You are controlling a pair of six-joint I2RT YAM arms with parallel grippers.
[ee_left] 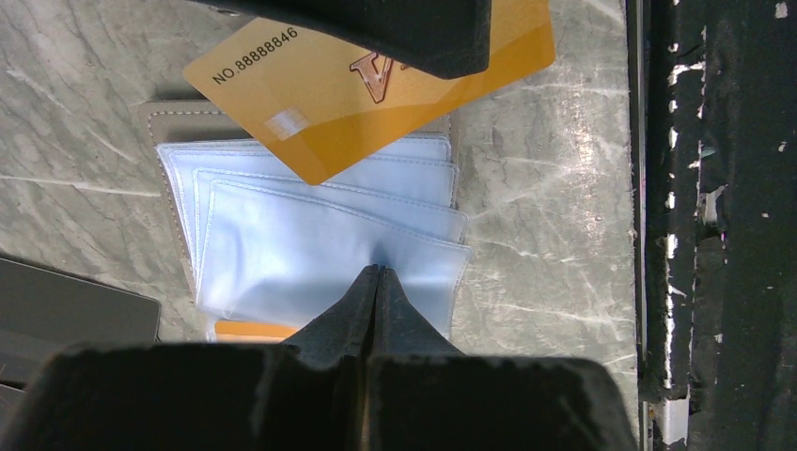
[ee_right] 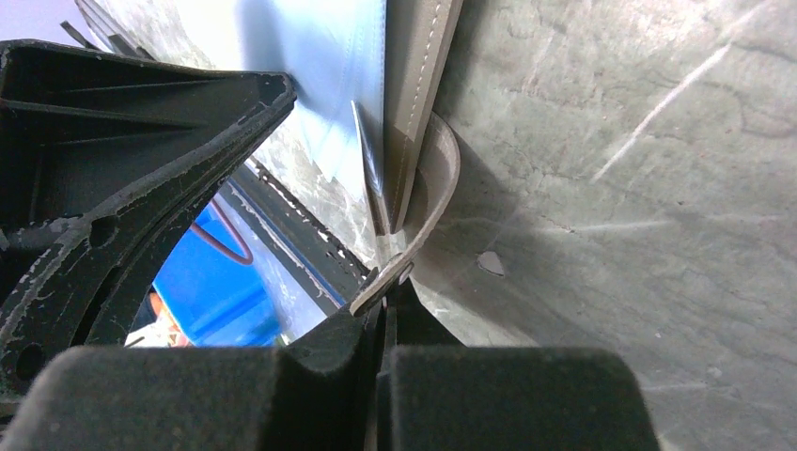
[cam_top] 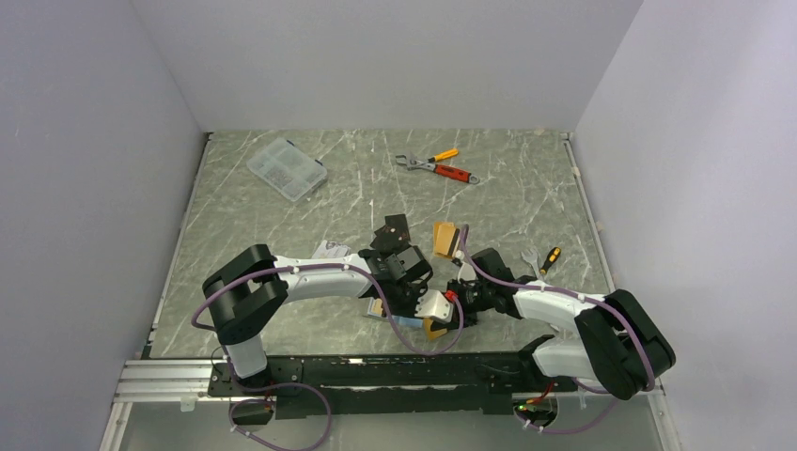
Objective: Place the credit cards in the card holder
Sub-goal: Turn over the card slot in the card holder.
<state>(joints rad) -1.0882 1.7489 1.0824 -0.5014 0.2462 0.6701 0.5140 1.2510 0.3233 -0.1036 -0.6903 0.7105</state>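
My left fingers (ee_left: 368,291) pressed together, tips on the card holder (ee_left: 310,244) lining, flat on table (ee_left: 564,188). My right fingers (ee_right: 365,324) pinch its snap tab (ee_right: 434,178). The orange card (ee_left: 329,103) sits dead ahead of left tips, overlapping holder's far edge, long axis skewed to slots; left nearer.

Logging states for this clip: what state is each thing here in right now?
card holder: open, lining up, on the table.
orange card: lying across the holder's top edge, not in a slot.
left gripper: shut, tips at the lining.
right gripper: shut on the holder's snap tab.
snap tab: undone, curled.
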